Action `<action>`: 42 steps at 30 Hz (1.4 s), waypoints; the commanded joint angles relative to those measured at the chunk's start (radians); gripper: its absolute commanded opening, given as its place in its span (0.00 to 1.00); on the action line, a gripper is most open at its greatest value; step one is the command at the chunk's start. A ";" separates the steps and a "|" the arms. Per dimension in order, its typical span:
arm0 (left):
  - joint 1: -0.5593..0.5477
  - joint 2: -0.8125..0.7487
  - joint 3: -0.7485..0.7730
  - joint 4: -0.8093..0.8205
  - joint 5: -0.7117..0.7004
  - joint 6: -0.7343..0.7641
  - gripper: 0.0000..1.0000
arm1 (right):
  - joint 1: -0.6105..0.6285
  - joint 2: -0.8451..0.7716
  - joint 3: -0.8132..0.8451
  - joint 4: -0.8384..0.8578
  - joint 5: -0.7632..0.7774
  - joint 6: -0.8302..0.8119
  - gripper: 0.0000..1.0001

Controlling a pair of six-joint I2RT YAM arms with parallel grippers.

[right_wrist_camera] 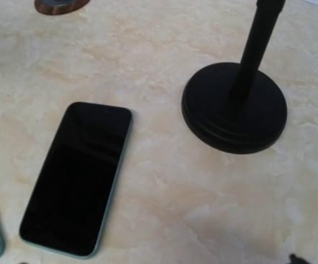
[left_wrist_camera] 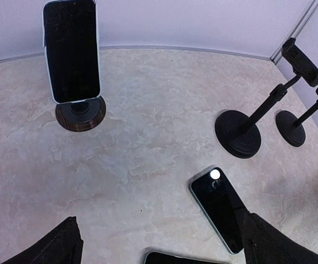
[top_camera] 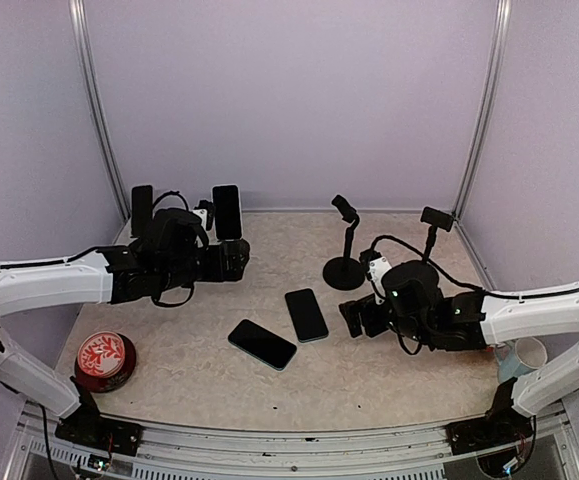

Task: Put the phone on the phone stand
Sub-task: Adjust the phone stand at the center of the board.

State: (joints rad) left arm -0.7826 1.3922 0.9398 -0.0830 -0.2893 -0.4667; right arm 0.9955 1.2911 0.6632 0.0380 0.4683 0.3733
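Observation:
Two dark phones lie flat mid-table: one [top_camera: 306, 314] [left_wrist_camera: 218, 208] [right_wrist_camera: 79, 177] and another [top_camera: 262, 344] closer to the front, whose edge shows at the bottom of the left wrist view [left_wrist_camera: 180, 258]. An empty black phone stand [top_camera: 346, 245] [left_wrist_camera: 244, 132] [right_wrist_camera: 234, 107] rises behind them, with a second empty stand [top_camera: 435, 225] [left_wrist_camera: 293, 124] to its right. My left gripper [top_camera: 237, 258] [left_wrist_camera: 164, 253] hovers open at the back left, nothing between its fingers [left_wrist_camera: 54, 247]. My right gripper [top_camera: 354, 318] stands open just right of the nearer-to-stand phone, holding nothing.
At the back left, two more stands carry phones upright [top_camera: 142, 208] [top_camera: 227, 211]; one shows on its round wooden base [left_wrist_camera: 71, 49]. A red round object [top_camera: 106, 358] sits at the front left. A white mug [top_camera: 527, 352] stands by the right arm.

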 commanded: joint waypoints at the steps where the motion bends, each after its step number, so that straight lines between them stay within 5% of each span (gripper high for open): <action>1: -0.010 -0.046 -0.042 0.022 0.013 -0.024 0.99 | -0.029 0.015 0.060 -0.035 0.036 0.023 1.00; 20: -0.015 -0.065 -0.056 0.017 0.007 -0.035 0.99 | -0.239 0.069 0.361 -0.037 -0.029 -0.032 0.98; 42: -0.018 -0.112 -0.087 -0.018 -0.035 -0.034 0.99 | -0.367 0.292 0.540 0.080 -0.323 0.218 0.83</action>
State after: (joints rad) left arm -0.7937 1.3037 0.8665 -0.0902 -0.3016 -0.4938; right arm 0.6388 1.5520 1.1778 0.1024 0.1890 0.5377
